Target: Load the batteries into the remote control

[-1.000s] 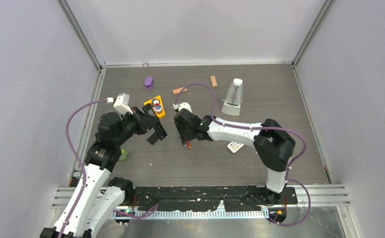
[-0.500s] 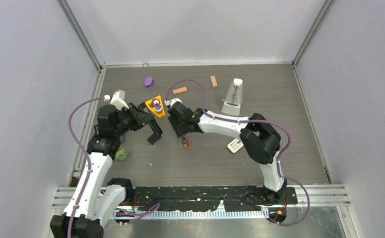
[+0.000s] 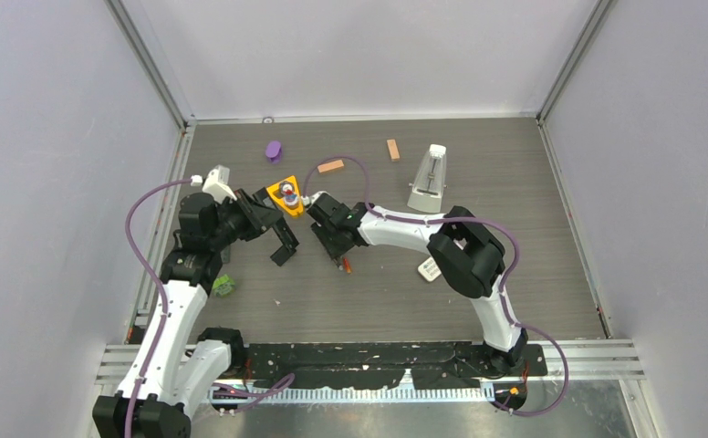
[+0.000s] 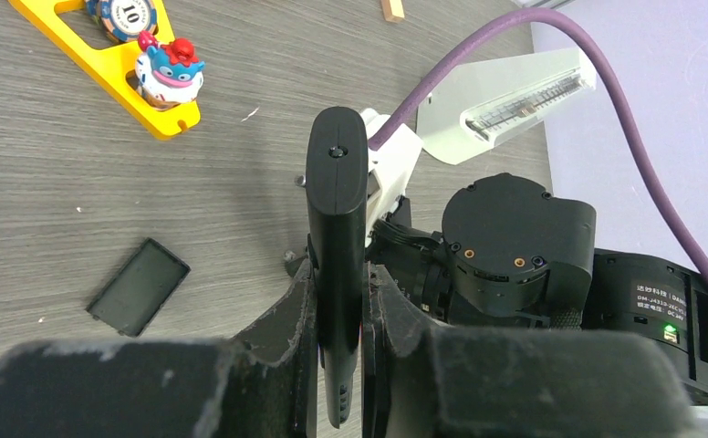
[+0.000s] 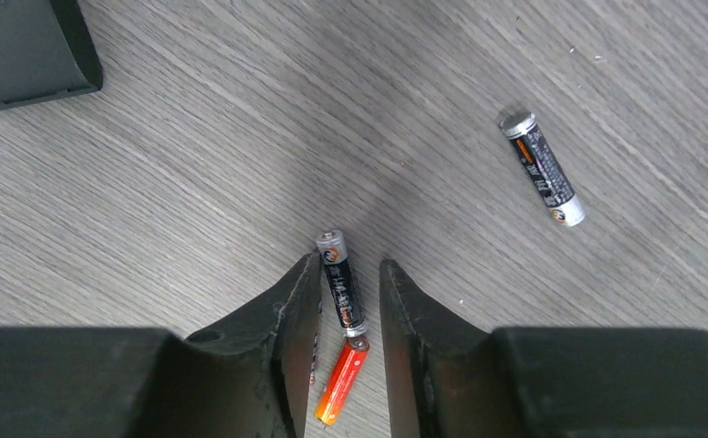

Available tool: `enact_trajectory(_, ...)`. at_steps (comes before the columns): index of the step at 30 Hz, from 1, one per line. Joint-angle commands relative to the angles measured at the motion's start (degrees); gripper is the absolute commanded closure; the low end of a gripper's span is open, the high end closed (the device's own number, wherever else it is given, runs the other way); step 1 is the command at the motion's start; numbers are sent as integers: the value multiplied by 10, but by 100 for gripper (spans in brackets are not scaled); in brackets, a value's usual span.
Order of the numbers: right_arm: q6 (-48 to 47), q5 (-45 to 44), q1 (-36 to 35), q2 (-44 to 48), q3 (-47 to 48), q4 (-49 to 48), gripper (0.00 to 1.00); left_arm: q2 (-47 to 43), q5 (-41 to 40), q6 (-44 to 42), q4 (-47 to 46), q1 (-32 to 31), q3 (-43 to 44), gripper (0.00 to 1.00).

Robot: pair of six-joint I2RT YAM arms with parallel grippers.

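Note:
My left gripper (image 4: 339, 269) is shut on the black remote control (image 4: 337, 228) and holds it edge-on above the table; both also show in the top view, gripper (image 3: 273, 224) and remote control (image 3: 284, 242). My right gripper (image 5: 348, 265) is down at the table, its jaws open and narrow. Its fingers straddle two of the batteries lying end to end, a black one (image 5: 342, 283) and an orange one (image 5: 341, 379). A third, black battery (image 5: 543, 169) lies apart to the right. From above, the right gripper (image 3: 335, 251) covers all but the orange battery (image 3: 346, 265) and the end of a dark one.
A black flat cover (image 4: 139, 286) lies on the table left of the held remote. Behind stand a yellow triangle (image 3: 293, 208) holding a chip and toy, a purple piece (image 3: 274, 150), two wooden blocks (image 3: 330, 166), a white metronome (image 3: 428, 178), and a white object (image 3: 431, 269).
The right arm swung left and brought its gripper down over the batteries, with the jaws narrowing. The left arm shifted slightly left, still holding the remote.

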State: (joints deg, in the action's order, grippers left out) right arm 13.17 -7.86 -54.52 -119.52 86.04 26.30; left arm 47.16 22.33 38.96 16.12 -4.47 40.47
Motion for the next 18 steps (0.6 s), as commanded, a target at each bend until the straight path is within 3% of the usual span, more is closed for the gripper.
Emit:
enact_trajectory(1, -5, -3, -1, -8, 22, 2, 67, 1, 3, 0, -35, 3, 0, 100)
enact_trajectory(6, 3, -2, 1, -12, 20, 2, 75, 2, 6, 3, -42, 3, -4, 100)
enact_trajectory(11, 15, -12, 5, -6, 15, 0, 92, 4, 12, 5, -49, 3, -8, 100)
enact_trajectory(18, 22, -6, 10, 25, 51, -2, 95, -10, 74, 15, -107, 3, -30, 100)
